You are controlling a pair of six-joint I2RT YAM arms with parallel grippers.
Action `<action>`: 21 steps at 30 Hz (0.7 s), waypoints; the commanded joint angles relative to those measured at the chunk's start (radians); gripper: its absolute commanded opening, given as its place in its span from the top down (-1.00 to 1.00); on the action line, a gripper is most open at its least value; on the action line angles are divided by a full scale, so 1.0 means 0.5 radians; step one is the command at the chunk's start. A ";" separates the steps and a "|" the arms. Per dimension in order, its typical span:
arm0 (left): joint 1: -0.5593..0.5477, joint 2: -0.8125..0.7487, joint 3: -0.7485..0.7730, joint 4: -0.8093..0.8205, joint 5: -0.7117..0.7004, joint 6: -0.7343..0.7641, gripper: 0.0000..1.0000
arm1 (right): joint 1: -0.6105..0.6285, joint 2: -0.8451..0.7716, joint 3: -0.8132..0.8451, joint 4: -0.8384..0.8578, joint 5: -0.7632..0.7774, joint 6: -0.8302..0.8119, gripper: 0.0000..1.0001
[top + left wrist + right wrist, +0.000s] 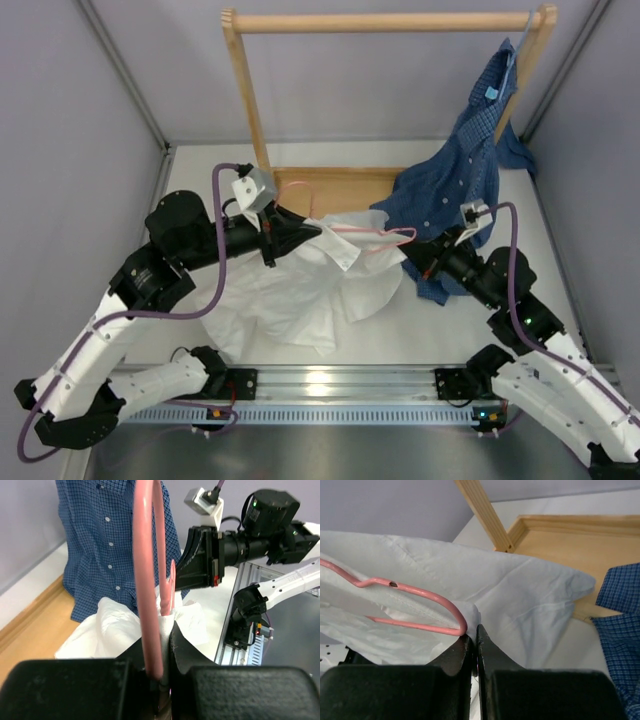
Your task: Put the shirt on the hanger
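The white shirt (300,295) is held up off the table between the two arms. The pink hanger (365,232) is held at a tilt, with part of the fabric draped over the wire. My left gripper (308,232) is shut on the hanger (149,580), and a fold of shirt (107,630) is pinched alongside the wire in its jaws (161,632). My right gripper (413,252) is at the hanger's other end. In the right wrist view its jaws (476,627) are shut on white shirt cloth (520,600), right beside the hanger's rounded shoulder bend (457,617).
A wooden clothes rack (390,20) stands at the back on a wooden base (335,185). A dark blue checked shirt (455,185) hangs from its right end and drapes onto the table beside my right gripper. A metal rail (340,385) runs along the near edge. Grey walls close in both sides.
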 commanded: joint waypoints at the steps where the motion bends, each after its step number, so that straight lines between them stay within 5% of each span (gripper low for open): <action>1: 0.005 -0.170 -0.009 0.000 -0.103 0.123 1.00 | -0.102 0.079 0.285 -0.409 0.370 -0.247 1.00; 11: 0.005 -0.305 -0.012 -0.159 -0.185 0.227 1.00 | -0.108 0.401 0.654 -0.535 0.334 -0.612 1.00; 16: 0.005 -0.407 -0.079 0.055 -0.636 -0.002 1.00 | -0.127 0.475 0.605 -0.431 0.101 -0.717 1.00; 21: 0.008 -0.438 -0.129 0.117 -0.459 -0.095 1.00 | -0.255 0.536 0.546 -0.308 0.066 -0.747 1.00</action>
